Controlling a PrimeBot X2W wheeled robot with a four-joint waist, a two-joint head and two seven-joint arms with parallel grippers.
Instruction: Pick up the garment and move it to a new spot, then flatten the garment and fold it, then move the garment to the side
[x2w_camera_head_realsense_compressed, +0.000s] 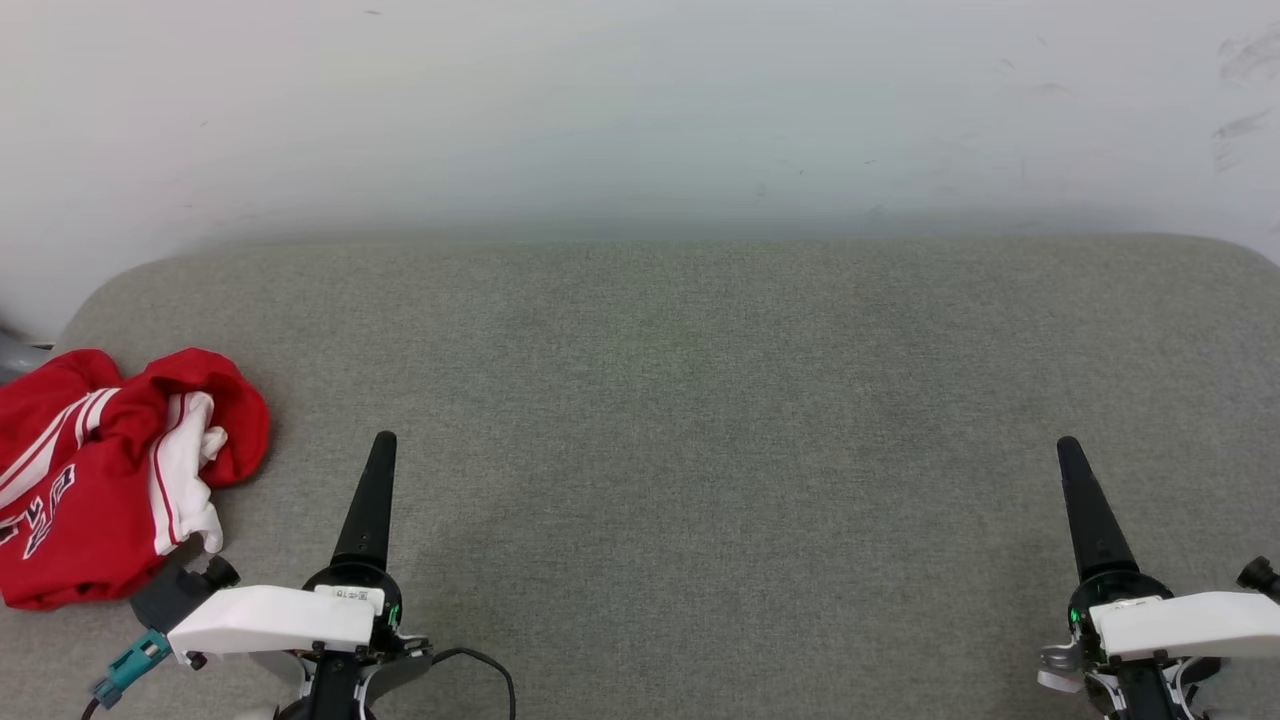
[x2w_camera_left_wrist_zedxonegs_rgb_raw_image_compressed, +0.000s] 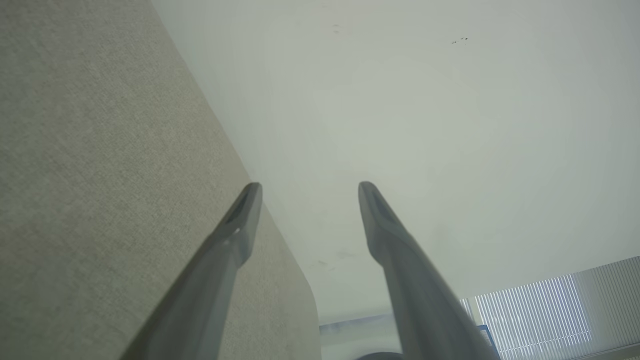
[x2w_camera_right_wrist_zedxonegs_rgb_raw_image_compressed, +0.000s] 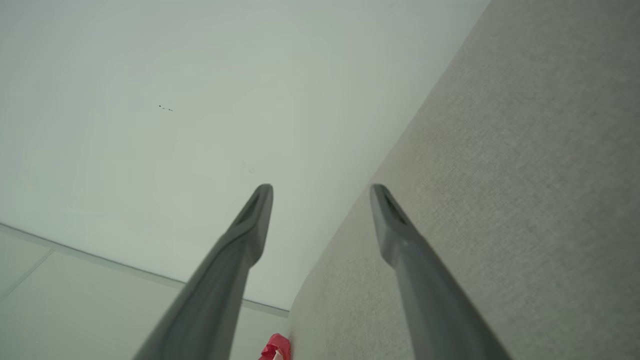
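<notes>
The garment (x2w_camera_head_realsense_compressed: 100, 470) lies crumpled at the far left edge of the grey fabric surface (x2w_camera_head_realsense_compressed: 700, 400), red with a white sleeve and white lettering showing. A small red bit of the garment (x2w_camera_right_wrist_zedxonegs_rgb_raw_image_compressed: 276, 347) also peeks in at the bottom of the right wrist view. My left gripper (x2w_camera_head_realsense_compressed: 383, 445) hovers just right of the heap, fingers pointing away from me and apart from the cloth. In the left wrist view the left gripper (x2w_camera_left_wrist_zedxonegs_rgb_raw_image_compressed: 309, 187) stands open with nothing between its fingers. My right gripper (x2w_camera_head_realsense_compressed: 1068, 448) is far off at the lower right; the right gripper (x2w_camera_right_wrist_zedxonegs_rgb_raw_image_compressed: 321, 187) is open and empty too.
A white wall (x2w_camera_head_realsense_compressed: 640, 100) rises behind the grey surface, whose far corners are rounded. The wide stretch of grey fabric between the two grippers is bare. Window blinds (x2w_camera_left_wrist_zedxonegs_rgb_raw_image_compressed: 550, 305) show low in the left wrist view.
</notes>
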